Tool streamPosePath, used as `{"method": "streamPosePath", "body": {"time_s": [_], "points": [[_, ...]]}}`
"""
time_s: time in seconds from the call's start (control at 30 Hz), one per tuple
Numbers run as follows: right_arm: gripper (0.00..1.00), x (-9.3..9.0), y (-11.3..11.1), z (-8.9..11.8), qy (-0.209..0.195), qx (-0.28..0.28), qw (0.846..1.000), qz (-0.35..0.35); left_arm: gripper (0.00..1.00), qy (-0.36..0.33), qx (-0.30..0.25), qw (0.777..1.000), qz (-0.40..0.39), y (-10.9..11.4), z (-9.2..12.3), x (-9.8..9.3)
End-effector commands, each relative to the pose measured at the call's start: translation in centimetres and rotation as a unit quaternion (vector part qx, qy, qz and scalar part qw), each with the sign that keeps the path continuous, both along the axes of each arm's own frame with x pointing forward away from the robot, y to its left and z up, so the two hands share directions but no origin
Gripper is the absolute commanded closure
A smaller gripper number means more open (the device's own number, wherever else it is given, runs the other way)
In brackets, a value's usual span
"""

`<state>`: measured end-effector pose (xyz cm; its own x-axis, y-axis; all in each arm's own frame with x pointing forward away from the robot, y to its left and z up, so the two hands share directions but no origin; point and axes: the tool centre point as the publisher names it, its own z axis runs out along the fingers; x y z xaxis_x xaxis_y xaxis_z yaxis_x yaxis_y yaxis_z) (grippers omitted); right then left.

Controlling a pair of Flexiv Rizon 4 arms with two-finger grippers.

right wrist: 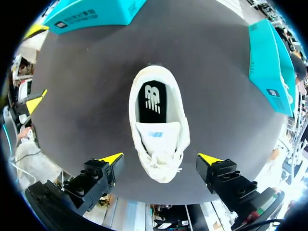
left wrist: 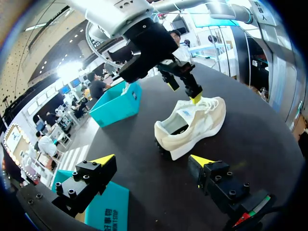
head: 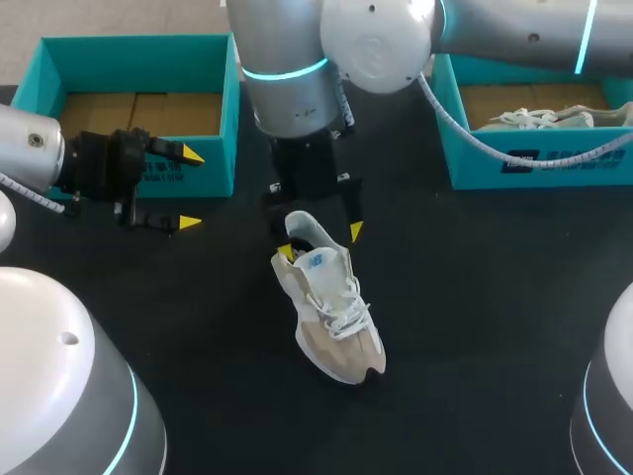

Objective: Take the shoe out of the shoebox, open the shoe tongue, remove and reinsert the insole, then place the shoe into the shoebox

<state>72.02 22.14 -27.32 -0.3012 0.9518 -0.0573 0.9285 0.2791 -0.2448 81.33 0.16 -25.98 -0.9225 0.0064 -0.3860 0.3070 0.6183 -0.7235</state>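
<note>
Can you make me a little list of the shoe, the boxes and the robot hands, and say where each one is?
shoe: beige and white sneaker, out of the boxes, standing on the black table
insole: black, inside the shoe
right gripper: open, above the shoe's heel end
left gripper: open, empty, beside the left shoebox
left shoebox: teal, no shoe seen inside
right shoebox: teal, holds another shoe

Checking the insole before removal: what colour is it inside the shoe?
The insole is black with a white logo, seen best in the right wrist view.
</note>
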Motion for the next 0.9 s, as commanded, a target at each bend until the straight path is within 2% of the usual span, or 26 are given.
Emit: {"method": "streamPosePath", "body": {"time_s": [0.03, 0.07, 0.1, 0.13, 0.17, 0.2, 0.37, 0.53, 0.63, 0.7, 0.9], "points": [[0.0, -1.0, 0.0, 0.2, -0.006, -0.003, 1.0, -0.003, 0.0, 0.001, 0.002, 1.0, 0.0, 0.0, 0.0, 0.0], [0.35, -1.2, 0.0, 0.0, -0.004, -0.004, 1.0, -0.004, 0.0, 0.001, 0.002, 1.0, 0.0, 0.0, 0.0, 0.0], [0.53, -1.2, 0.1, -0.1, -0.003, -0.004, 1.0, -0.004, 0.0, 0.001, 0.002, 1.0, 0.0, 0.0, 0.0, 0.0], [0.58, -1.3, 0.1, -0.2, -0.004, -0.004, 1.0, -0.005, 0.0, 0.001, 0.002, 1.0, 0.0, 0.0, 0.0, 0.0], [0.75, -1.4, 0.2, -0.4, -0.003, -0.004, 1.0, -0.005, 0.0, 0.001, 0.002, 1.0, 0.0, 0.0, 0.0, 0.0], [0.84, -1.4, 0.2, -0.6, -0.005, -0.003, 1.0, -0.003, 0.0, 0.001, 0.002, 1.0, 0.0, 0.0, 0.0, 0.0], [0.87, -1.5, 0.2, -2.5, -0.002, -0.001, 1.0, 0.004, 0.0, 0.001, 0.002, 1.0, 0.0, 0.0, 0.0, 0.0], [0.8, -1.2, -0.2, -3.9, 0.007, -0.017, 1.0, 0.019, 0.0, 0.001, 0.002, 1.0, 0.0, 0.0, 0.0, 0.0], [0.89, -0.9, -0.8, -4.8, 0.006, -0.02, 1.0, 0.021, 0.0, 0.001, 0.002, 1.0, 0.0, 0.0, 0.0, 0.0], [0.9, -0.7, -1.2, -5.3, 0.005, -0.023, 0.999, 0.023, 0.0, 0.001, 0.002, 1.0, 0.0, 0.0, 0.0, 0.0], [0.82, 0.1, -1.4, -6.5, 0.005, -0.009, 0.999, 0.034, 0.0, 0.001, 0.002, 1.0, 0.0, 0.0, 0.0, 0.0]]}}
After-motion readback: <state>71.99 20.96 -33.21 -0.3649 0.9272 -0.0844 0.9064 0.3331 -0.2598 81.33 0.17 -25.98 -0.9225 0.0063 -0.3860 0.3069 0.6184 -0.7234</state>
